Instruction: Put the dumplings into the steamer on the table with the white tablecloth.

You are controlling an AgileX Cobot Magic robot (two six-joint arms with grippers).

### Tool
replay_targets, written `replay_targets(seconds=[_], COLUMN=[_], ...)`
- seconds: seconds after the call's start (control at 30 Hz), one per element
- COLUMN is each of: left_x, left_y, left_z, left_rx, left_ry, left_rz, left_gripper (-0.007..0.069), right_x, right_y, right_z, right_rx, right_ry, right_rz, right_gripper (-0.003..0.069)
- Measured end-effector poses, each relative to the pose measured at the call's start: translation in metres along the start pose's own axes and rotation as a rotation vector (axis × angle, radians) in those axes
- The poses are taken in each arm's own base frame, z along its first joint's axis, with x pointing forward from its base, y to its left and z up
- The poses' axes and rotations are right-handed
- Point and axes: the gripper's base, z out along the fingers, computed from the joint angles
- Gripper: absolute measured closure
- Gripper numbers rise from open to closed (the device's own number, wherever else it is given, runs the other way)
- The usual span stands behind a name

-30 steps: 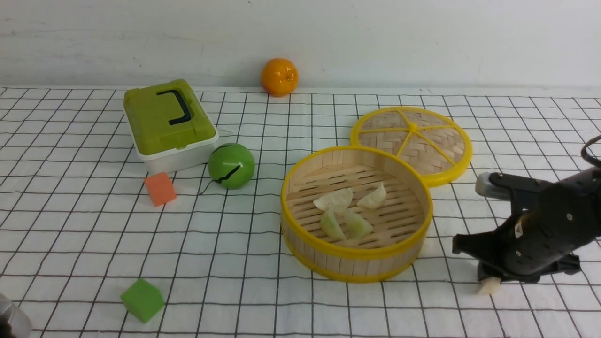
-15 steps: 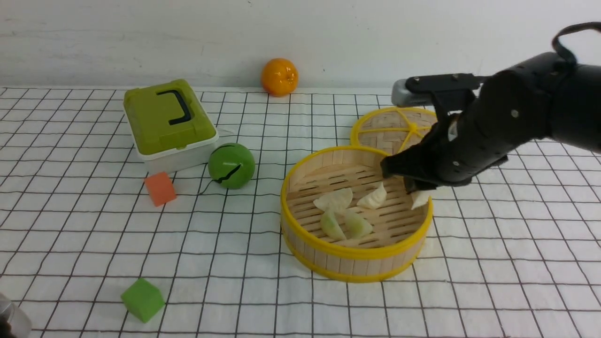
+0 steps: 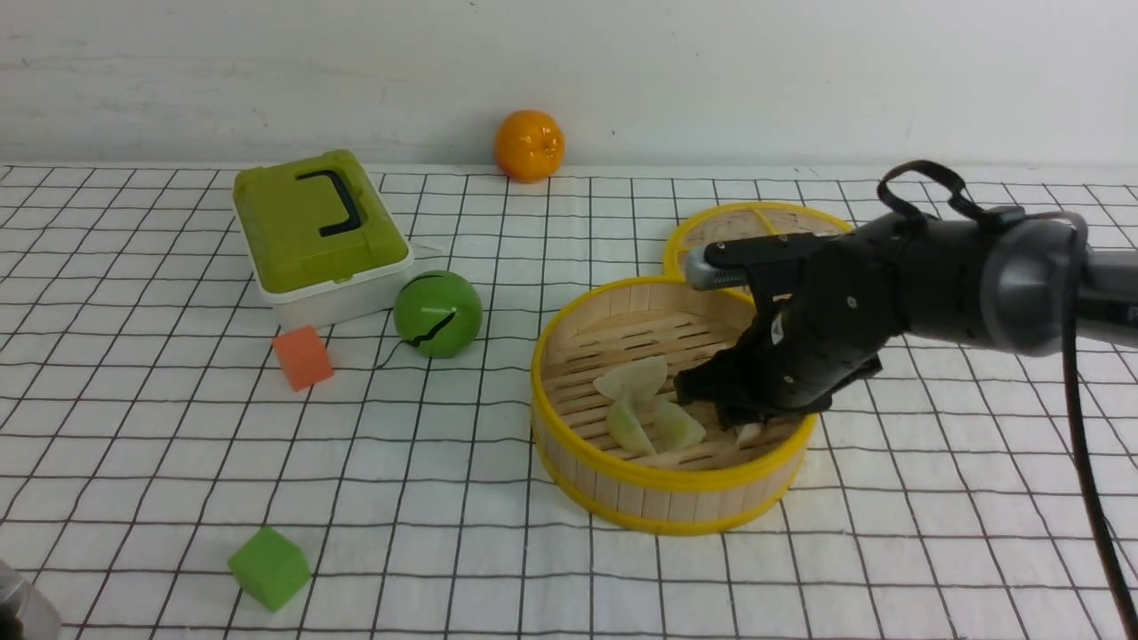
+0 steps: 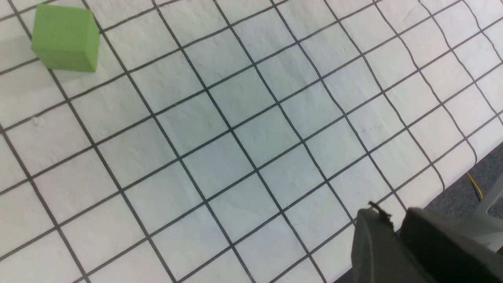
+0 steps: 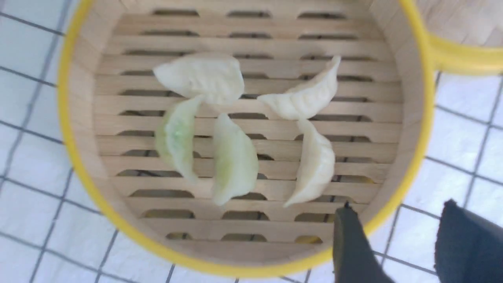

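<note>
The steamer stands right of centre on the white tablecloth. Several dumplings lie on its slatted floor: three cream ones and two pale green ones. My right gripper hangs low over the steamer's right side, hiding part of its inside in the front view. In the right wrist view this gripper is open and empty, with one fingertip just beside the nearest cream dumpling. My left gripper is slightly open and empty near the table's front edge.
The woven lid lies behind the steamer, partly hidden by my right arm. A green-lidded box, a green ball and an orange cube sit to the left. An orange rests by the wall. A green cube lies front left.
My right arm carried a cream dumpling from the cloth right of the steamer up and over its rim, lowered into it and let go. The dumpling now lies on the slats.
</note>
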Motion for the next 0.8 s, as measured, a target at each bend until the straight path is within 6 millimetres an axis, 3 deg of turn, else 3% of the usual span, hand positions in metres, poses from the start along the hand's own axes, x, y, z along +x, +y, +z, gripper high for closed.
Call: replay_targets(seconds=[0.03, 0.13, 0.33, 0.47, 0.6, 0.8], left_x=[0.000, 0.000, 0.000, 0.000, 0.000, 0.000], left_y=[0.000, 0.000, 0.000, 0.000, 0.000, 0.000], left_z=[0.000, 0.000, 0.000, 0.000, 0.000, 0.000], left_rx=[0.000, 0.000, 0.000, 0.000, 0.000, 0.000], left_ry=[0.000, 0.000, 0.000, 0.000, 0.000, 0.000], left_rz=[0.000, 0.000, 0.000, 0.000, 0.000, 0.000], left_gripper=[0.0524, 0.0522, 0.0516, 0.0513, 0.0508, 0.0499], right_x=[0.008, 0.024, 0.081, 0.117, 0.135, 0.146], right_y=[-0.002, -0.005, -0.014, -0.019, -0.022, -0.023], right_z=[-0.024, -0.058, -0.112, -0.144, -0.159, -0.158], right_rx=[-0.007, -0.018, -0.057, -0.109, -0.117, -0.104], right_ry=[-0.043, -0.119, -0.312, -0.470, -0.502, -0.423], right_rz=[-0.015, -0.022, -0.020, 0.012, 0.015, 0.012], right_gripper=[0.0444, 0.0514, 0.0662, 0.0681, 0.0681, 0.0680])
